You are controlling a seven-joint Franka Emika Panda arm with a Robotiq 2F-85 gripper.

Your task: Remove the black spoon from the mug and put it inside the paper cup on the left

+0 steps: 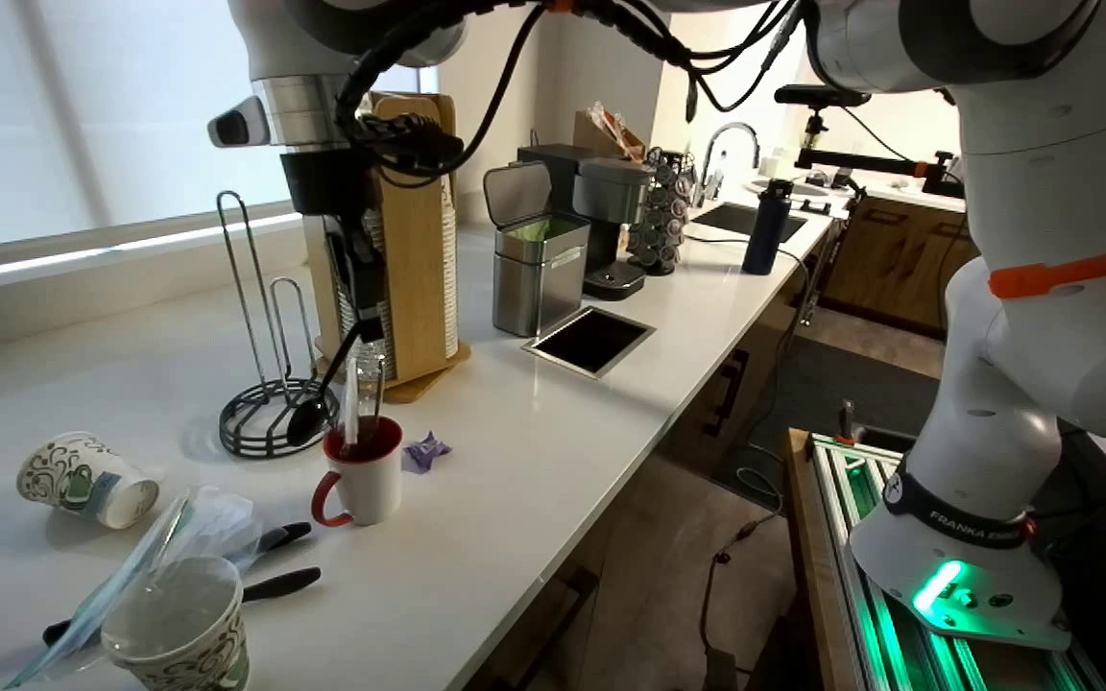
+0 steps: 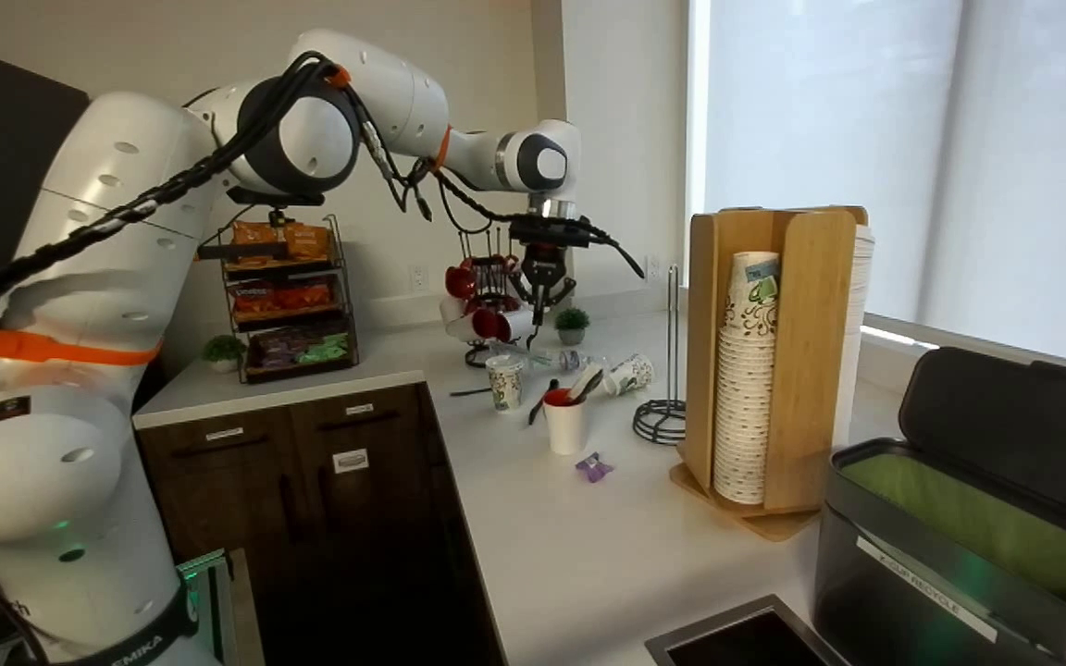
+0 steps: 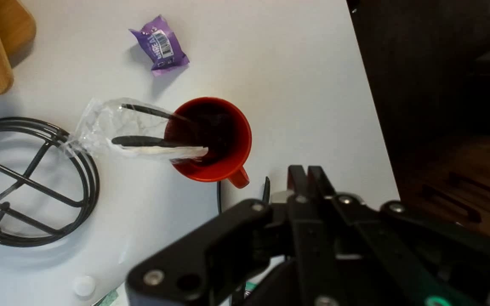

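Black spoon [image 1: 323, 393] hangs tilted, bowl down, from the claw [image 1: 371, 327].

Light is being diffused through the window shade [image 1: 102, 115]; the bench [image 1: 505, 480] is being lit brightly, the floor [image 1: 649, 547] dimly, and soft shadows are being cast in the wrist view.

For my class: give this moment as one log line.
gripper: shut on black spoon | spoon: out of mug, in air | upright paper cup: spoon not yet inside
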